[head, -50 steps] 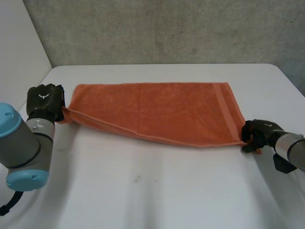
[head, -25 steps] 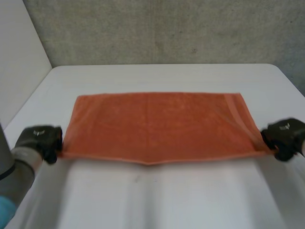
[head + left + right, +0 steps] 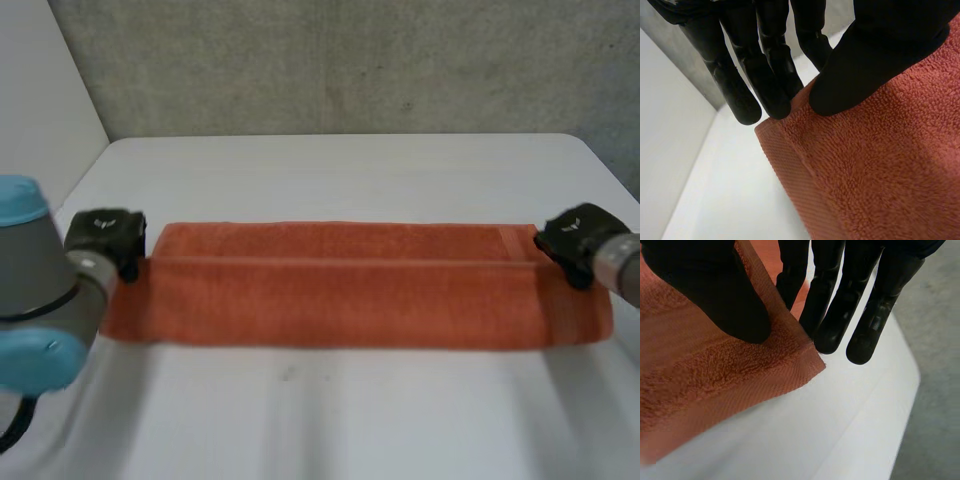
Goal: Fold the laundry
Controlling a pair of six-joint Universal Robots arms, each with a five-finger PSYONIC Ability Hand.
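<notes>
Half a second back the towel (image 3: pixel 350 300) was stretched out wide between the two hands. Now both hands have gone towards the far side of the counter (image 3: pixel 330 420), and the cloth is doubled over into a long, narrow orange band. It stretches across the middle of the counter from one side to the other, its upper layer still held up off the counter between the hands. A layer's edge shows along its length near the far side, in line with the two hands.

At the band's far left corner sits the left hand (image 3: pixel 105 235). Its own wrist view shows the thumb pressed down on top of the terry. The fingers (image 3: pixel 770 75) are straight and close together behind the corner, so the cloth is pinched between them.

The right hand (image 3: pixel 570 235) has the far right corner the same way. Its thumb lies on the cloth just inside the woven border strip, and the fingers (image 3: pixel 835 315) reach down past the hem, clamping the corner.

Beyond the hands, the left arm (image 3: pixel 30 290), with its grey joint and blue cap, hangs over the near left part of the counter. A grey concrete wall (image 3: pixel 350 60) stands behind the counter's far edge.
</notes>
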